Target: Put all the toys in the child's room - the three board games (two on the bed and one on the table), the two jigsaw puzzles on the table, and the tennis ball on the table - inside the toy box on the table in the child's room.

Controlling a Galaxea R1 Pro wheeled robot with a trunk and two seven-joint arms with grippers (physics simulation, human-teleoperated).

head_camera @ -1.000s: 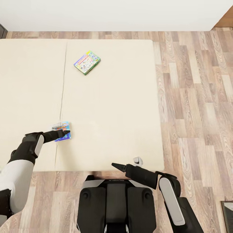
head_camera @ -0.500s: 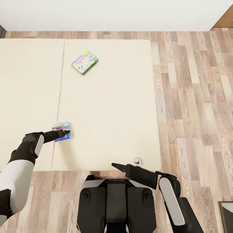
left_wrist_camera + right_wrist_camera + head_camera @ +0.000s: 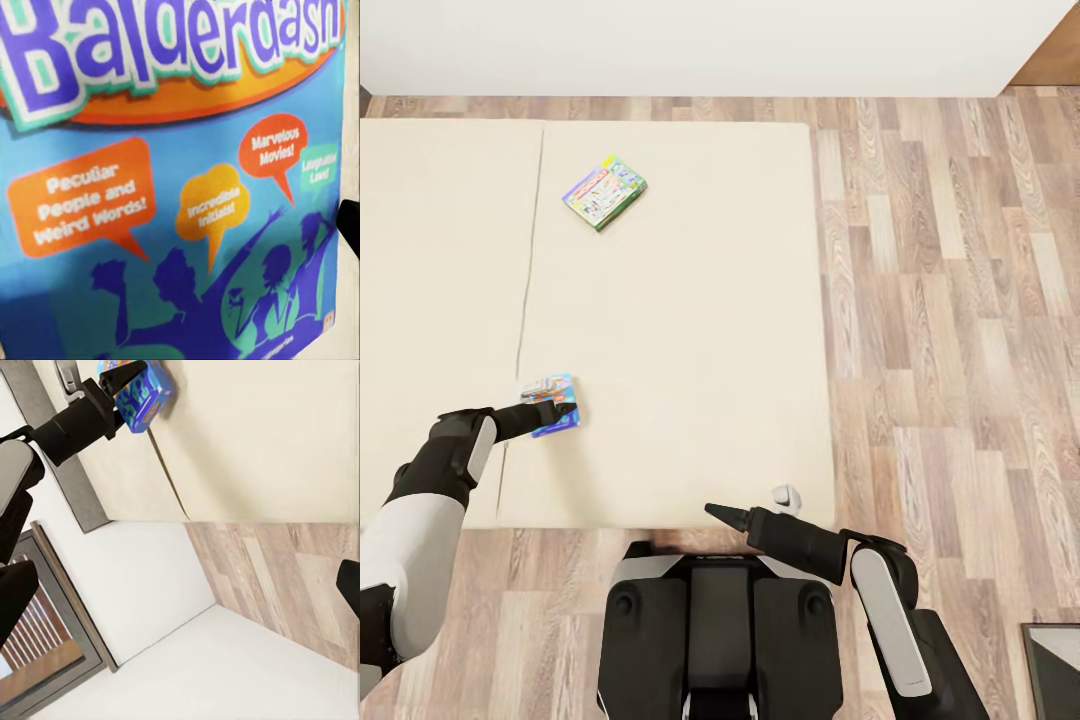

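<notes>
- The bed [image 3: 690, 330], taken as the reference landmark, presents its beige mattress across the head view; wood-plank floor [image 3: 950, 300] borders it on the robot's right side and along its near edge.
- Left gripper [image 3: 560, 408]: positioned above the bed's near-left area, closed on the small blue board game [image 3: 552, 405], which is raised off the mattress. The right wrist view confirms a dark fingertip on each side of the box [image 3: 139, 394].
- In the left wrist view the blue box cover [image 3: 172, 195] reads "Balderdash", with orange speech bubbles and purple figures.
- Green-edged board game [image 3: 604, 192]: lies flat on the bed near its far edge, well apart from the blue box and from both grippers.
- Right gripper [image 3: 712, 512]: hangs at the bed's near edge, just above the robot's trunk [image 3: 720, 630]. It grips nothing; the jaw opening cannot be determined.
</notes>
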